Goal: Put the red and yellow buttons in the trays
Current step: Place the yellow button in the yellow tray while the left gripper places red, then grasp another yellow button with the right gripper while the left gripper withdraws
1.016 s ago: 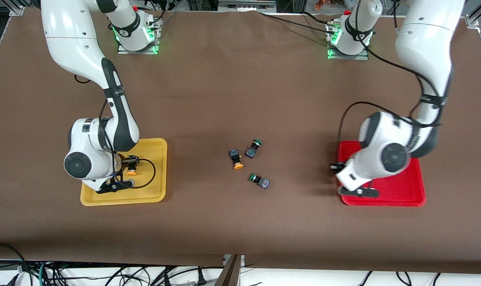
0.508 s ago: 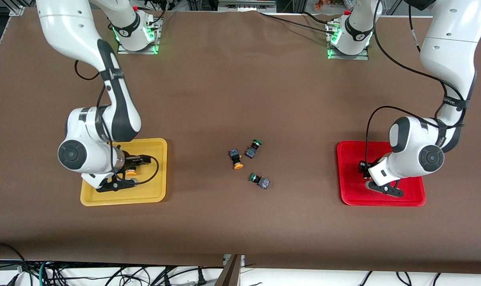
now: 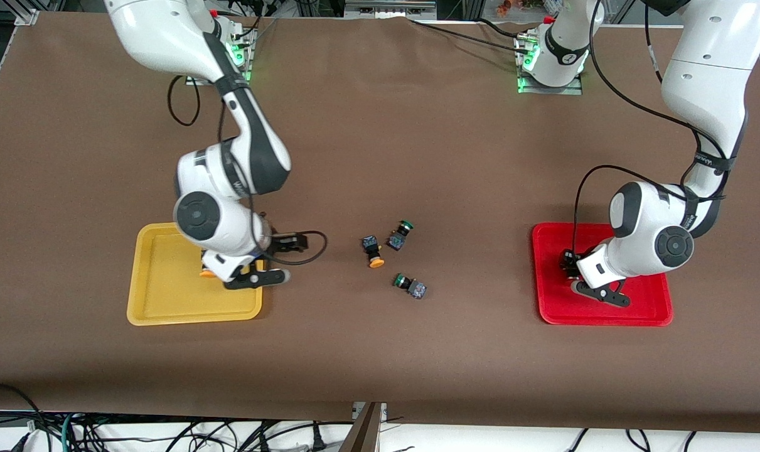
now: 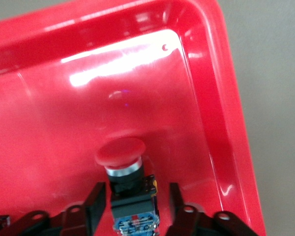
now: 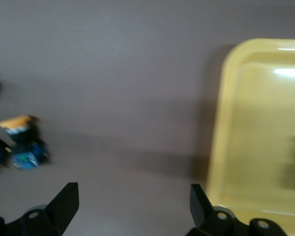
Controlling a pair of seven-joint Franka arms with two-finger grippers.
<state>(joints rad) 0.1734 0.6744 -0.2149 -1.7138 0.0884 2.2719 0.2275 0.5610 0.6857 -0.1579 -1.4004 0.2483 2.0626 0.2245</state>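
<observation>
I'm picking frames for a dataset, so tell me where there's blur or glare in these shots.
Right wrist view: smeared throughout, the yellow tray and yellow button soft-edged. Left wrist view: bright glare streaks on the red tray; red button fairly sharp. Front view: sharp, evenly lit.

Brown table (image 3: pixel 380 144) carries yellow tray (image 3: pixel 166 301), red tray (image 3: pixel 605 314), three loose buttons (image 3: pixel 373 250).

Pretty clearly a robotics lab bench. Two white Franka arms (image 3: pixel 235 144) are bolted to metal base plates with green status lights (image 3: pixel 530 63), on a wide table covered in plain brown cloth (image 3: pixel 380 125). Loose black cables (image 3: pixel 166 433) tangle under the table's front edge, and aluminium framing (image 3: pixel 25 16) shows at the corner.
</observation>
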